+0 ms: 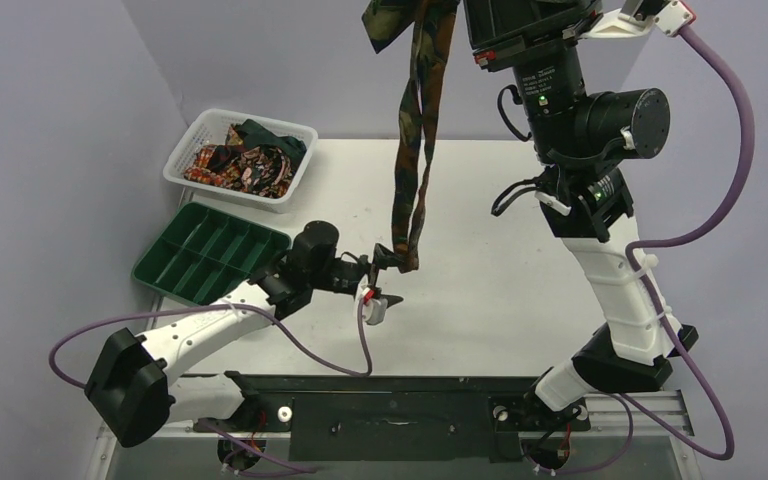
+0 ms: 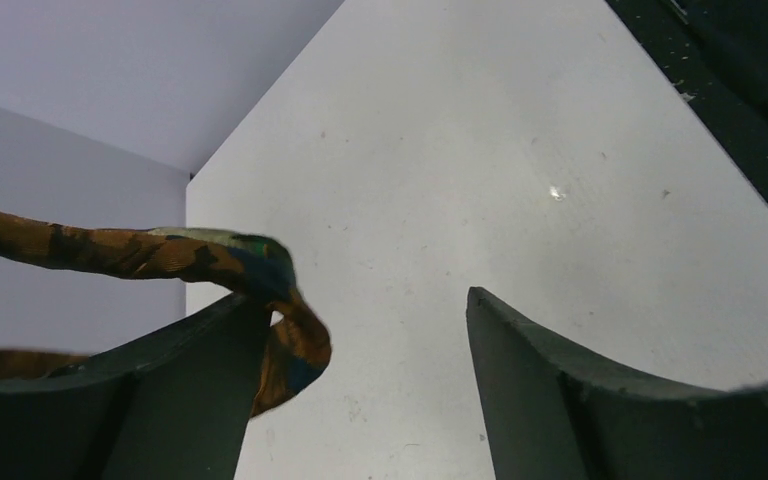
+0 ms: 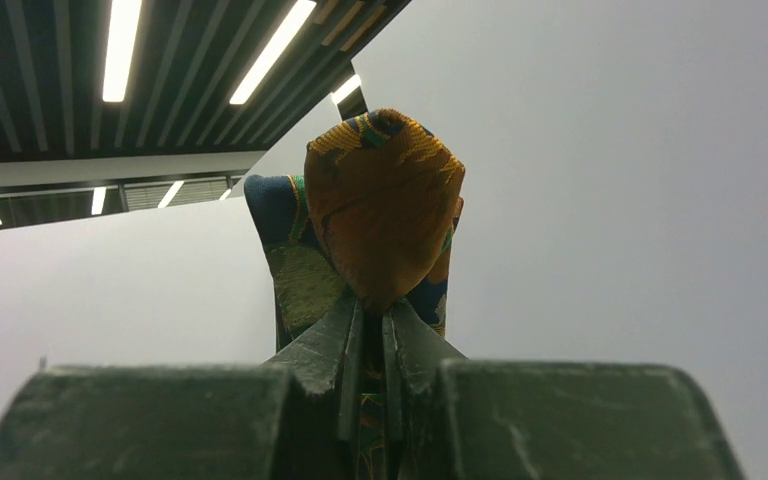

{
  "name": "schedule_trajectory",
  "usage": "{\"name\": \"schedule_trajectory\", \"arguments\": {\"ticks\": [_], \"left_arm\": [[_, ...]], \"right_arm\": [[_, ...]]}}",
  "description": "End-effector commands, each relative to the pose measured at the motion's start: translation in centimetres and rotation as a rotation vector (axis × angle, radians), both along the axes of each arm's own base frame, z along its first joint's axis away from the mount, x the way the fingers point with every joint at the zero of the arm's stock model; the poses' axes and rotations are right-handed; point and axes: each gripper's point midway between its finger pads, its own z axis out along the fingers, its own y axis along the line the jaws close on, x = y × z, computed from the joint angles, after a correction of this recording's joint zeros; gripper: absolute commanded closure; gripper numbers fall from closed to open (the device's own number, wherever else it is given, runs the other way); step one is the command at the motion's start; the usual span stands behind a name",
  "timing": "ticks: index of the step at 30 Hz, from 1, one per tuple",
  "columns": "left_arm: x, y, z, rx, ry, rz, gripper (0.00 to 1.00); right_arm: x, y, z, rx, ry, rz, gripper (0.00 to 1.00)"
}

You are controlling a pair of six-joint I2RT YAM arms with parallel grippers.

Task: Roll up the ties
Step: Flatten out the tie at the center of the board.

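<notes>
A long patterned tie [image 1: 415, 150], orange, brown and teal, hangs doubled from the top of the top view down to my left gripper. My right gripper [image 3: 372, 310] is shut on its upper part [image 3: 380, 220], held high; its fingers lie past the top edge of the top view. My left gripper [image 1: 385, 277] is open, well above the table at the tie's hanging lower end. In the left wrist view the tie's end [image 2: 290, 345] drapes against the left finger [image 2: 190, 390], with the gripper [image 2: 368, 300] empty between its fingers. More ties [image 1: 245, 165] lie piled in the basket.
A white mesh basket [image 1: 182, 168] stands at the back left of the white table [image 1: 500, 300]. A green compartment tray [image 1: 160, 268] sits in front of it, beside my left arm. The raised right arm [image 1: 600, 120] stands over the table's right half.
</notes>
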Motion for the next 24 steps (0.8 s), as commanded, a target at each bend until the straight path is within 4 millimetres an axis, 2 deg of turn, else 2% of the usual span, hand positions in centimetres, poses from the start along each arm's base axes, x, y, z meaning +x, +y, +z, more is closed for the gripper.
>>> {"name": "schedule_trajectory", "arguments": {"ticks": [1,8,11,13,17,21,24], "left_arm": [[2.0,-1.1,3.5,-0.103,-0.080,0.055,0.34],[4.8,-1.5,5.0,-0.181,-0.176,0.182,0.53],[5.8,-2.1,4.9,-0.201,-0.203,0.202,0.43],[6.2,-2.5,4.6,-0.206,-0.213,0.201,0.40],[6.8,-3.0,3.2,-0.170,-0.250,0.182,0.40],[6.4,-3.0,0.4,-0.085,-0.300,0.124,0.37],[7.0,-3.1,0.4,-0.101,-0.302,0.153,0.34]], "right_arm": [[-1.3,-1.2,1.8,0.075,-0.035,0.018,1.00],[-1.0,-1.2,1.7,0.102,-0.003,0.043,1.00],[-1.1,-1.2,1.8,0.106,0.002,0.047,1.00],[-1.2,-1.2,1.8,0.102,0.006,0.051,1.00],[-1.5,-1.3,1.8,0.096,0.005,0.048,1.00],[-1.7,-1.7,2.1,0.100,-0.005,0.037,1.00],[-1.8,-1.9,2.2,0.105,-0.005,0.032,1.00]]}}
